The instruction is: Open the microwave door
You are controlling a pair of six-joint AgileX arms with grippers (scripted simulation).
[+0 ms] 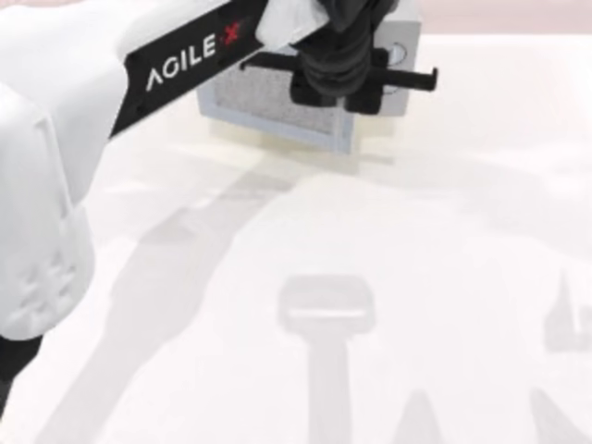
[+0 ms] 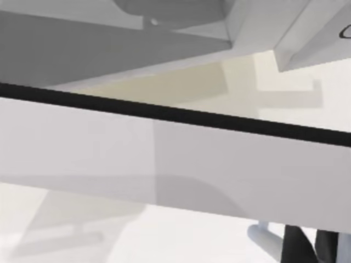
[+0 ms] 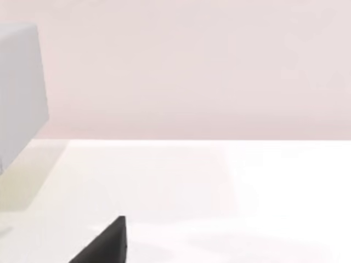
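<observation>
Top view: your left gripper (image 1: 338, 76) sits at the microwave door (image 1: 277, 104), far table edge, fingers closed, likely to hook the handle edge; arm reads "AGILE X". Left wrist: door panel (image 2: 181, 159) fills the view. Right wrist: microwave (image 3: 19, 93) corner, right gripper finger at the bottom

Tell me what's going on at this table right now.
The left arm reaches across to the microwave at the table's far edge, its left gripper closed just above the microwave door. The door looks swung slightly out from the body, not fully open. The right arm is out of the top view, apparently parked.
</observation>
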